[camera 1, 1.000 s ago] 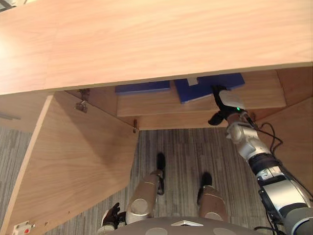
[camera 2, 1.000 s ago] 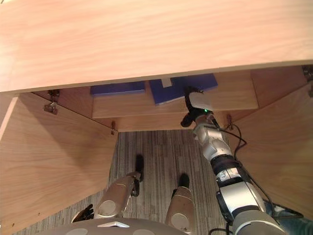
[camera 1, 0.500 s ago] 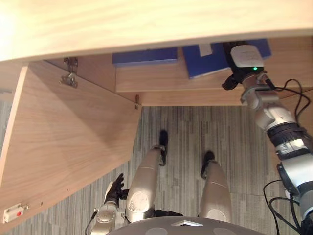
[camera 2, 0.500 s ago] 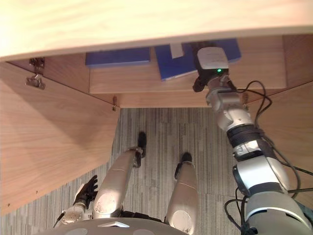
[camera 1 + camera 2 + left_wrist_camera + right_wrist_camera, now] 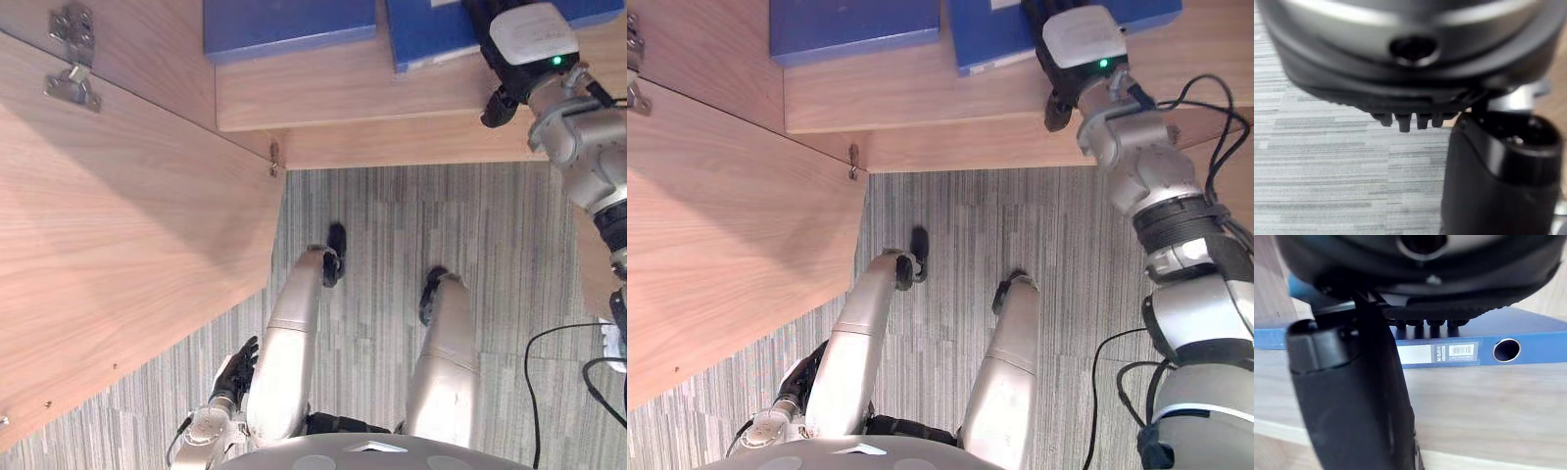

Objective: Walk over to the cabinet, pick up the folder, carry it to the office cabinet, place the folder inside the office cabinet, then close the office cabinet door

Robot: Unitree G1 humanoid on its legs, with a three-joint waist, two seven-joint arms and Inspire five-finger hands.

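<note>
Blue folder [image 5: 431, 34] lies on wooden shelf [image 5: 343, 98]; grey striped carpet [image 5: 392, 225] below.

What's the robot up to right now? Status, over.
Right hand open at the folder, lying flat on the cabinet shelf. Left hand open, hanging low. Cabinet door open; second folder alongside.

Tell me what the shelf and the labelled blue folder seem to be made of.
Shelf: probably laminated board, matte, with a light wood grain. Folder: likely plastic-coated card, smooth blue, with a metal-looking ring round its spine hole.
</note>
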